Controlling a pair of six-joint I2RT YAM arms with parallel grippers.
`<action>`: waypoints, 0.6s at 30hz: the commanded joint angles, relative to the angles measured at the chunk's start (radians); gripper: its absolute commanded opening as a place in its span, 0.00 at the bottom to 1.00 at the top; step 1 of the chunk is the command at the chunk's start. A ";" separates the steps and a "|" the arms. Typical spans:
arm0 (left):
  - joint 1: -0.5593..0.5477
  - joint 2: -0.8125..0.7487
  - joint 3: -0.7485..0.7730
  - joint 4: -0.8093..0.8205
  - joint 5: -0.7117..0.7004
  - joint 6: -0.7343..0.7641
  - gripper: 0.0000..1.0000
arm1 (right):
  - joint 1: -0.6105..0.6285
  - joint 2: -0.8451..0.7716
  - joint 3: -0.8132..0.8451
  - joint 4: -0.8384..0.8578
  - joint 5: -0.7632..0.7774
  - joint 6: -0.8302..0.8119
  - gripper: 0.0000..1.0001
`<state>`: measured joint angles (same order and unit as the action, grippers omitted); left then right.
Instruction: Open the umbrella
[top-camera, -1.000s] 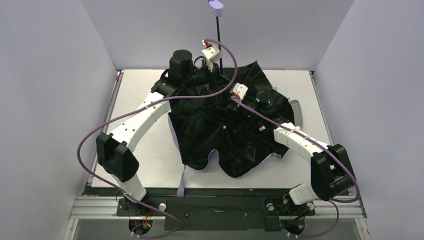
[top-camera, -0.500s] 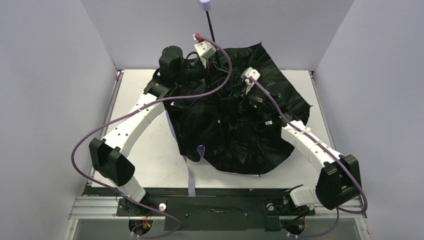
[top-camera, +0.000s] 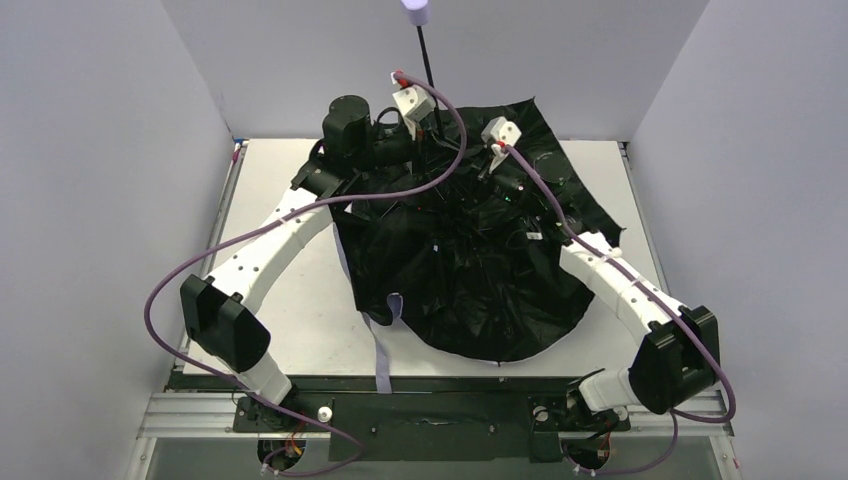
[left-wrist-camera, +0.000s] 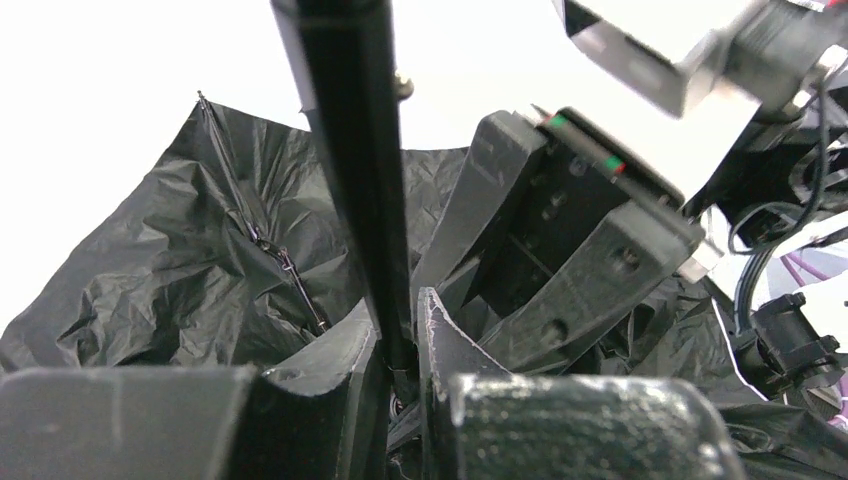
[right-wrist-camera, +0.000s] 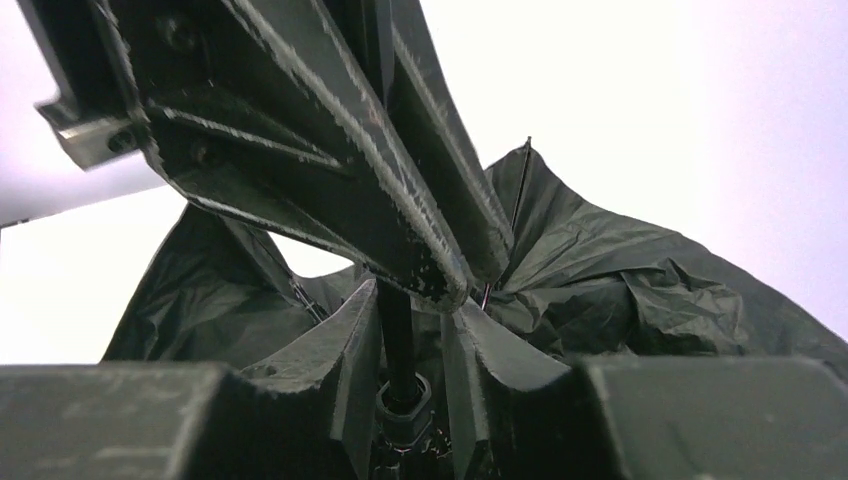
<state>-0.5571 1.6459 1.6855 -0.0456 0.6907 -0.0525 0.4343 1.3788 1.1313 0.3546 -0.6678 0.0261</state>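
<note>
The umbrella (top-camera: 480, 290) lies on the table with its black underside up, the canopy spread into a wide rounded shape. Its thin black shaft (top-camera: 428, 70) rises toward the back wall, ending in the small lilac handle (top-camera: 414, 10). My left gripper (top-camera: 432, 140) is shut on the shaft (left-wrist-camera: 350, 150), as the left wrist view (left-wrist-camera: 400, 315) shows. My right gripper (top-camera: 478, 178) straddles the shaft lower down, just above the runner collar (right-wrist-camera: 403, 415). Its jaws (right-wrist-camera: 412, 300) stand apart, with a gap beside the shaft (right-wrist-camera: 396, 340).
The white table (top-camera: 270, 200) shows to the left of the canopy. A lilac strap (top-camera: 383, 355) hangs over the table's near edge. Grey walls close in on both sides and behind. The two grippers sit close together at the shaft, and the right gripper's fingers (left-wrist-camera: 560, 250) fill the left wrist view.
The canopy has gone from a loose spread to a somewhat wider, rounder one. My right gripper has moved away from me along the shaft. The handle has shifted slightly left.
</note>
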 joint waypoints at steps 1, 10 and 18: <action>-0.006 -0.044 0.077 0.108 0.033 -0.062 0.00 | -0.001 0.046 -0.020 0.007 0.008 -0.090 0.23; -0.002 -0.055 0.136 0.089 0.028 -0.084 0.00 | -0.028 0.074 -0.098 -0.173 -0.019 -0.319 0.16; 0.000 -0.057 0.191 0.083 0.022 -0.090 0.00 | -0.064 0.128 -0.118 -0.318 -0.023 -0.461 0.15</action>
<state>-0.5617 1.6726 1.7077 -0.1249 0.6621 -0.0742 0.4297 1.4223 1.0767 0.2855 -0.7483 -0.2852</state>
